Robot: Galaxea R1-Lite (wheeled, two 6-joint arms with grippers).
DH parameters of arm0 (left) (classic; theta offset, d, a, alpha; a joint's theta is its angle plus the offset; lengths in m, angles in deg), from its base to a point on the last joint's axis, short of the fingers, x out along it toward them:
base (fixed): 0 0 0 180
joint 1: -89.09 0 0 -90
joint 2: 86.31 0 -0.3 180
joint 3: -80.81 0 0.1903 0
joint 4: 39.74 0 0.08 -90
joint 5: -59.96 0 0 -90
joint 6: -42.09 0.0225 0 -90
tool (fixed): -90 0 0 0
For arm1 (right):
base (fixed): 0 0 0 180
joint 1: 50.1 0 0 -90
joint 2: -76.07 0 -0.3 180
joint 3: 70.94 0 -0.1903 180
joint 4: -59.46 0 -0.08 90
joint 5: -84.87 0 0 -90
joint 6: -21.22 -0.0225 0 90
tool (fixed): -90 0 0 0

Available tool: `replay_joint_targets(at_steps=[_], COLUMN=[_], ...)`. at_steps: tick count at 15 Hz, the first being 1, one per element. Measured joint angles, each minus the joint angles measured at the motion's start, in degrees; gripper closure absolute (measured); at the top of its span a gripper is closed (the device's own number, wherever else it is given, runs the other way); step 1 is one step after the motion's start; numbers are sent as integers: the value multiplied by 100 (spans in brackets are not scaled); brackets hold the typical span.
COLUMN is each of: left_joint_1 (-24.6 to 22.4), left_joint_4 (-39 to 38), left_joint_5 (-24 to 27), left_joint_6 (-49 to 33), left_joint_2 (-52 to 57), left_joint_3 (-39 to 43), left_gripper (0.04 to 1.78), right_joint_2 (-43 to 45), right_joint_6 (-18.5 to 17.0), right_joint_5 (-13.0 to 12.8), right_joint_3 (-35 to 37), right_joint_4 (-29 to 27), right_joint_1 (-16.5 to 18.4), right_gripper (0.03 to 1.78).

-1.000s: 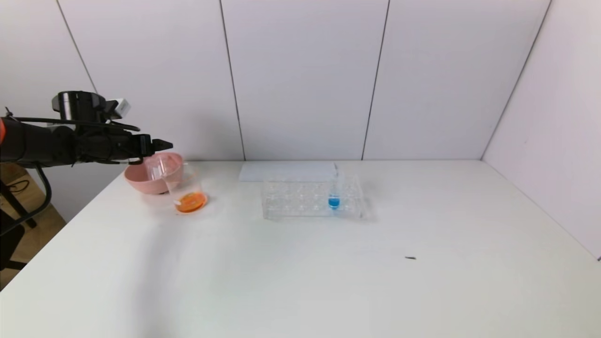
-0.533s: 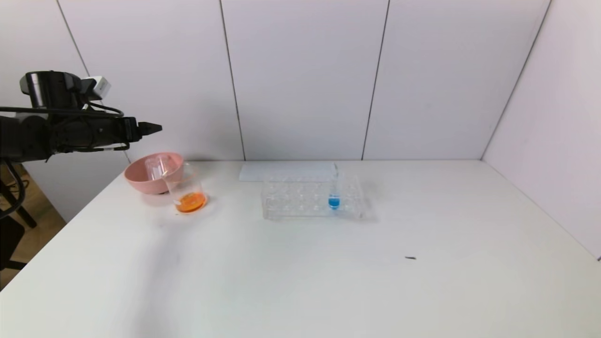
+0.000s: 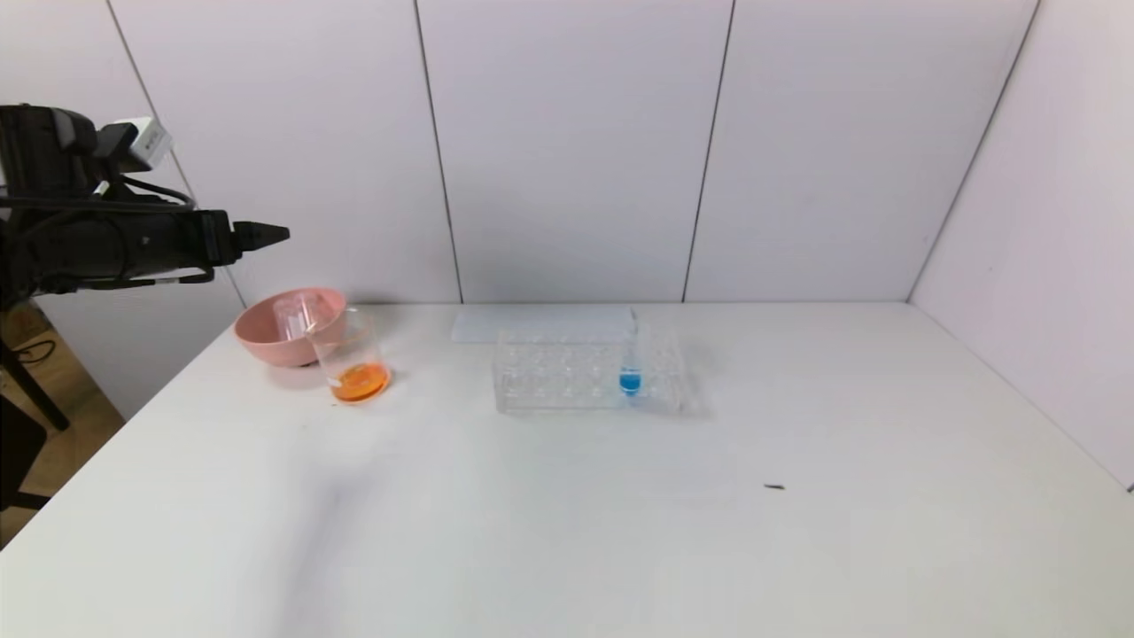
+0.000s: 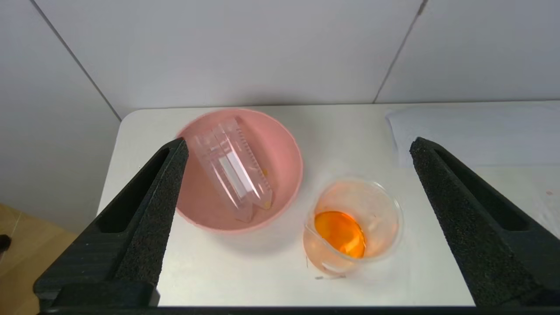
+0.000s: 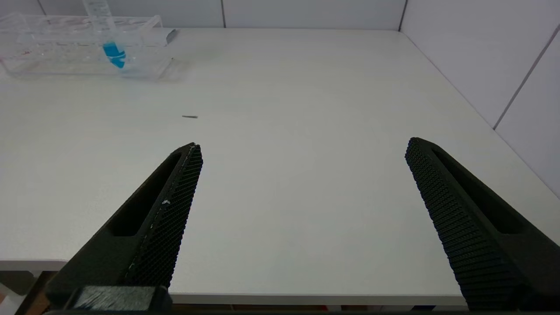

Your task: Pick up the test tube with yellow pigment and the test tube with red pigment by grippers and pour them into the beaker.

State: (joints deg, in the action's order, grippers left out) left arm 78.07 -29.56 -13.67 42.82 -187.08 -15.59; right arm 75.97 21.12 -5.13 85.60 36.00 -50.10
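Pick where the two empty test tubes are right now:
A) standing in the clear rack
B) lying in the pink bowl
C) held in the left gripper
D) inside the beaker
B: the left wrist view shows both empty test tubes lying side by side in the pink bowl, beside the beaker of orange liquid.
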Motion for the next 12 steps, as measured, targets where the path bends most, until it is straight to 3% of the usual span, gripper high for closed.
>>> replay_joint_targets(at_steps=[6,12], left_joint_1=[160,1302], left_joint_4=[-296,-288], left_joint_5=[9,-483], left_joint_6=[74,59], left_joint_2=[1738,3261], left_joint_3=[1720,2838], left_gripper=[5,5], right_joint_2=[0,0], right_joint_6=[0,0], right_joint_5=[0,0], right_joint_3=[0,0], right_joint_4=[2,0], right_joint_1=[0,0], right_gripper=[11,11])
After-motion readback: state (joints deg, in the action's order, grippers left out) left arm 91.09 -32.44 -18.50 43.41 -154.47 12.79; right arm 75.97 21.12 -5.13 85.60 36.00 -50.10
